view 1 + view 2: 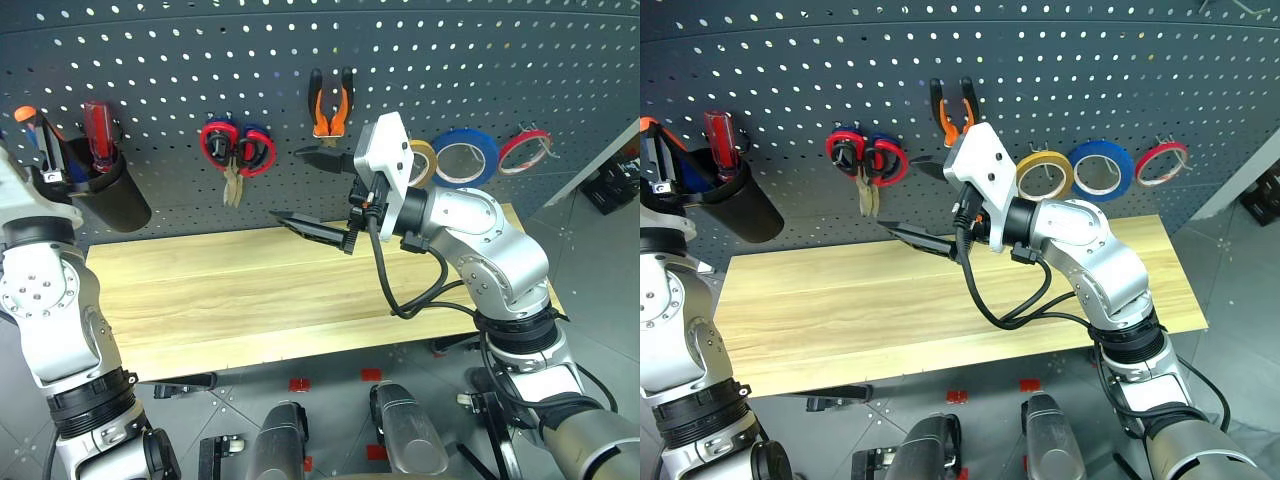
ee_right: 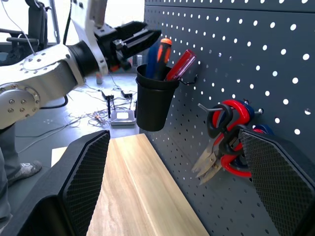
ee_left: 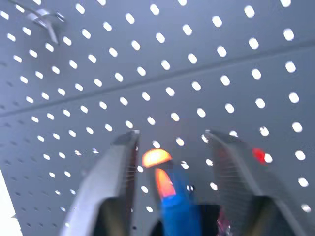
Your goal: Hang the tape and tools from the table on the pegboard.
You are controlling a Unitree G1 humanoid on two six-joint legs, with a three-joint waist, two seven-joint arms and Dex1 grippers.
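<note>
Altogether three tape rolls hang on the dark grey perforated pegboard (image 1: 300, 60), yellow (image 1: 1044, 175), blue (image 1: 1100, 170) and thin red (image 1: 1162, 163); the right gripper (image 1: 312, 190) gapes wide, empty.

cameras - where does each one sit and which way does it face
Head views: high, looking down at the table and pegboard; both arms show.
Left wrist: looks at pegboard past its open tool.
Right wrist: looks along the pegboard toward the cup; its open tool and the left tool show.
All share the pegboard.

Red tape (image 1: 524, 150), orange-handled pliers (image 1: 331, 103) hanging on grey pegboard (image 1: 450, 60), bare wooden table (image 1: 250, 290)
</note>
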